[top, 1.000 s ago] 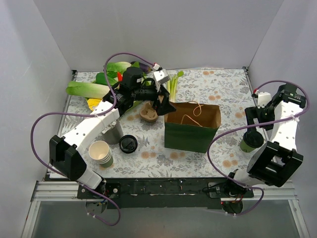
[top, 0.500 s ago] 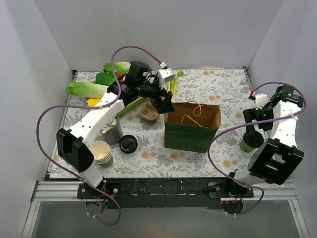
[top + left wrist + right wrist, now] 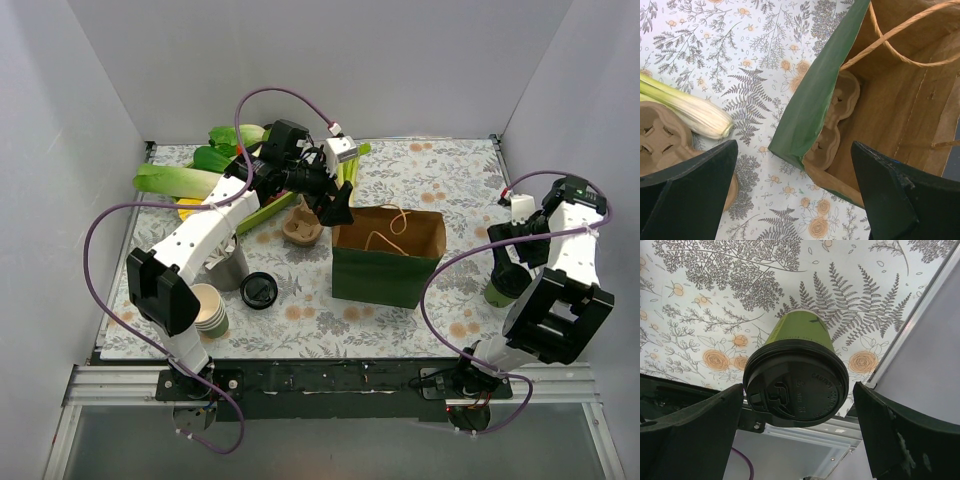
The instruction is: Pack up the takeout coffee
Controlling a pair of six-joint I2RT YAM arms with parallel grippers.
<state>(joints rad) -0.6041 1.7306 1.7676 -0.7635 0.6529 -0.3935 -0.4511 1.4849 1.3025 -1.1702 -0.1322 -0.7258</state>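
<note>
takeout coffee (image 3: 799,335), lidded — between right gripper (image 3: 797,389), jaws wide

A robot lab test cell: plain white walls (image 3: 330,70) stand behind the left end effector (image 3: 338,210) and near the right end effector's (image 3: 508,262) right, boxing in a floral-covered worktop (image 3: 450,170) edged by an aluminium rail (image 3: 330,383)

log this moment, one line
left gripper open above green paper bag rim | right gripper open, straddling black-lidded green paper cup | cup not bagged

Plain grey walls (image 3: 300,60) enclose a fern-and-flower-print tabletop (image 3: 450,170).
</note>
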